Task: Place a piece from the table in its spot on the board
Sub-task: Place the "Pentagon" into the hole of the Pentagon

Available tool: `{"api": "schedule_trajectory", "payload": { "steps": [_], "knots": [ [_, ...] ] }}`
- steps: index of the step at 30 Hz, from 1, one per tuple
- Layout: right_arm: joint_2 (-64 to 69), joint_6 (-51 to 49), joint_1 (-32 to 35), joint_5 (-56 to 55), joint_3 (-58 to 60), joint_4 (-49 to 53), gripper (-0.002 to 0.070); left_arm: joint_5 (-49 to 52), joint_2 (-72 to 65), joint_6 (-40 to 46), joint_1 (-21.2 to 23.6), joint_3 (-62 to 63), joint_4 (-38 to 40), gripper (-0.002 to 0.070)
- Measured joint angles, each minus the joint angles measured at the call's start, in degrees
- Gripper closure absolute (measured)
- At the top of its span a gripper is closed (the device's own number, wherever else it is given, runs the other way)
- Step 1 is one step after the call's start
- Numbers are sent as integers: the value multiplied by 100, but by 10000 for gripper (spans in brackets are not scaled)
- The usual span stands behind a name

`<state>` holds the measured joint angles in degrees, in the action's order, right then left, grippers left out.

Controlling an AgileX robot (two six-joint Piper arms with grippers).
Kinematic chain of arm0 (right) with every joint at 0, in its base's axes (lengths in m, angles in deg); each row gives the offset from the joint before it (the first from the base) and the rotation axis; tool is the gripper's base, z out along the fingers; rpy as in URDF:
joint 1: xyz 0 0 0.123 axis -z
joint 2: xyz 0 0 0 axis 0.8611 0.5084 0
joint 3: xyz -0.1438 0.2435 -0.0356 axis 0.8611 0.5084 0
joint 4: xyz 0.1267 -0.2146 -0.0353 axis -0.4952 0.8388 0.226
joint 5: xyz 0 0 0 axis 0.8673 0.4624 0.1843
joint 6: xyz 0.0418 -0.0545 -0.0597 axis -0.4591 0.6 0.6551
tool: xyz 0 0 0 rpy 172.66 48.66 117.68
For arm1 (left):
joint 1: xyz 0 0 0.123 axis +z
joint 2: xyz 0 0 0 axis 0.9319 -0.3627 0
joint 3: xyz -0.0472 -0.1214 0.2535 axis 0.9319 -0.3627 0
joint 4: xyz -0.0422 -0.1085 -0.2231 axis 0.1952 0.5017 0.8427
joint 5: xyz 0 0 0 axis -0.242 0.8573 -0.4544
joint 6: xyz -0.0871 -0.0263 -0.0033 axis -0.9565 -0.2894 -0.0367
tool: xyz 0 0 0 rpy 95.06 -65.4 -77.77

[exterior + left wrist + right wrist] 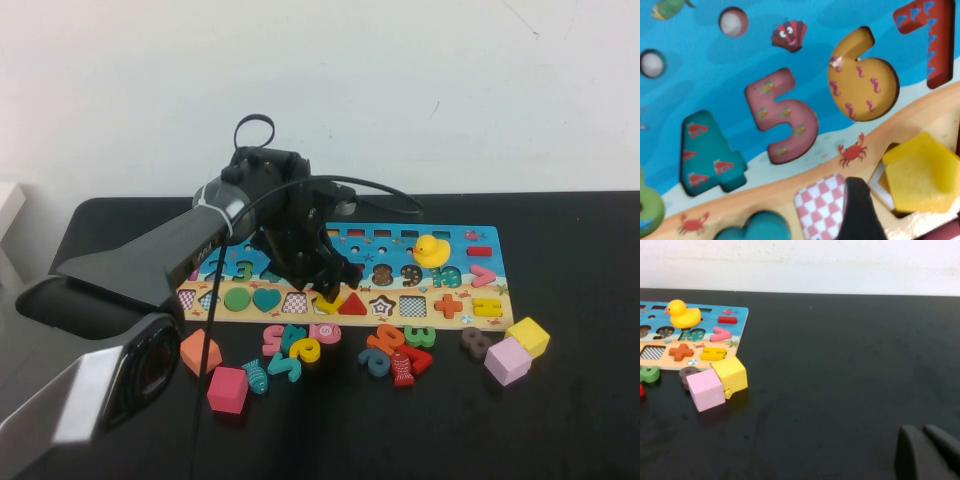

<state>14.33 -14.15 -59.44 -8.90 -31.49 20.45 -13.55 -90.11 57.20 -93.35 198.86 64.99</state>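
Note:
The board (345,275) lies across the middle of the table, its tan slot strip on the near side. The piece, a flat yellow pentagon (329,303), rests askew over its slot in the strip, between the checkered square and the red triangle (352,305). In the left wrist view the piece (922,172) sits tilted with the slot's edge showing beside it. My left gripper (330,291) hovers right over it, open; one dark finger (860,210) stands a little apart from the piece. My right gripper (927,450) is shut and empty, well above bare table, out of the high view.
A rubber duck (431,250) sits on the board's far right. Loose numbers (300,345) and small fish lie in front of the board. A pink cube (507,360) and yellow cube (528,336) sit at right, a red cube (228,389) and orange block (199,351) at left.

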Motion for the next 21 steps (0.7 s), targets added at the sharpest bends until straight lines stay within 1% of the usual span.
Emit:
{"api": "schedule_trajectory", "payload": {
  "steps": [8,21],
  "knots": [
    [0,0,0,0,0,0,657,-318,-35,-14,0,0,325,300],
    [0,0,0,0,0,0,657,31,-232,-14,0,4,86,300]
  ]
}}
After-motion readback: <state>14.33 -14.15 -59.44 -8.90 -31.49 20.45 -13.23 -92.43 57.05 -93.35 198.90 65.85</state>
